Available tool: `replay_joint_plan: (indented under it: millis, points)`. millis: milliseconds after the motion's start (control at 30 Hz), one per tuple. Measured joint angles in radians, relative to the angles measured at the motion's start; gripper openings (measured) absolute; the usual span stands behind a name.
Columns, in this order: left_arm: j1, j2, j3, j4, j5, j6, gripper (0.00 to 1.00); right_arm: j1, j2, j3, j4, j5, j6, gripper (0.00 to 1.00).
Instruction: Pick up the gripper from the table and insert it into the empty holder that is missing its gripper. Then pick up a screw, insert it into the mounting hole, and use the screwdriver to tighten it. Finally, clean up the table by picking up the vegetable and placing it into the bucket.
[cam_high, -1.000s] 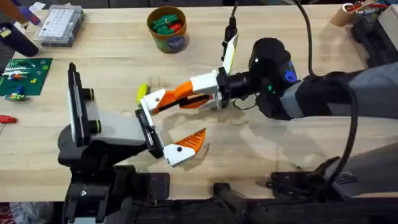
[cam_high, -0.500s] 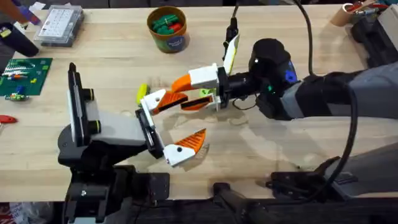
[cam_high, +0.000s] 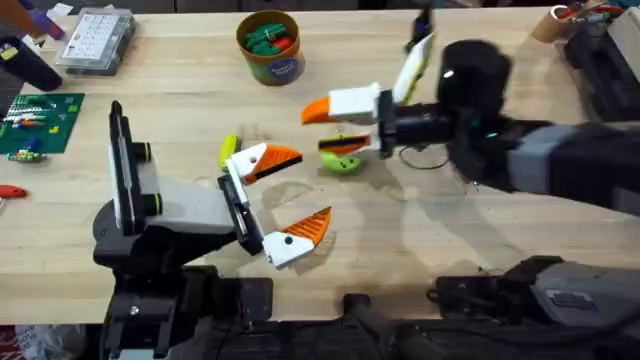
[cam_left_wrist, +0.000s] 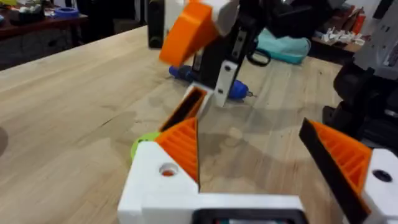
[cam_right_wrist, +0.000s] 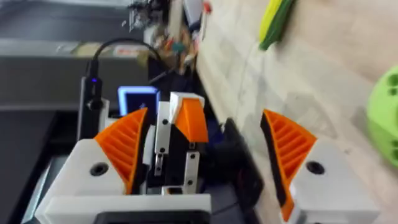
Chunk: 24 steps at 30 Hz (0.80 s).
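Between the two tools: bare desk (cam_high: 420, 250); the right tool stands off from the left tool's finger ends, not touching them.
Right tool (cam_high: 315, 130): fingers apart, nothing between them, hanging above the desk with its fingertips turned towards the left tool.
Left tool (cam_high: 312, 187): fingers spread wide, nothing between them; it ends the black-and-white arm at the left.
Holder (cam_high: 238, 205): black-and-white jaw mount at the back of the left tool, carrying both of that tool's fingers.
Gripper (cam_high: 268, 160): sits on the holder's end nearer the right tool, white base against the mount, orange ribbed wedge pointing at the right tool; the left wrist view shows a round hole in its white base (cam_left_wrist: 166, 169).
Other finger (cam_high: 300, 232): orange and white with a black dot, on the holder's opposite end.
Round piece with holes: green, on the desk just under the right tool's lower finger; I cannot tell whether they touch.
Yellow-green vegetable (cam_high: 228, 150): just beside the gripper's base, on the side away from the right tool.
Screwdriver (cam_left_wrist: 239, 90): blue, lying on the desk past the right tool as seen from the left tool.
Bucket (cam_high: 270, 45): well apart from both tools, near the desk's far edge, green and red pieces inside.
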Motion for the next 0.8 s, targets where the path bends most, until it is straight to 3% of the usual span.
replay_joint_plan:
  millis: [167,433,600,800]
  points:
    - [0.000,0.000,0.000,0.000,0.000,0.000,0.986,-0.089,-0.162,0.013,-0.233,0.022,-0.186,0.996]
    - [0.000,0.000,0.000,0.000,0.000,0.000,0.986,-0.215,-0.329,0.143,-0.964,0.069,-0.593,0.996]
    - [0.000,0.000,0.000,0.000,0.003,0.000,0.988,-0.230,-0.374,0.263,-1.309,0.204,-0.858,0.997]
    - [0.000,0.000,0.000,0.000,0.003,0.000,0.987,-0.230,-0.388,0.338,-1.501,0.408,-1.061,0.997]
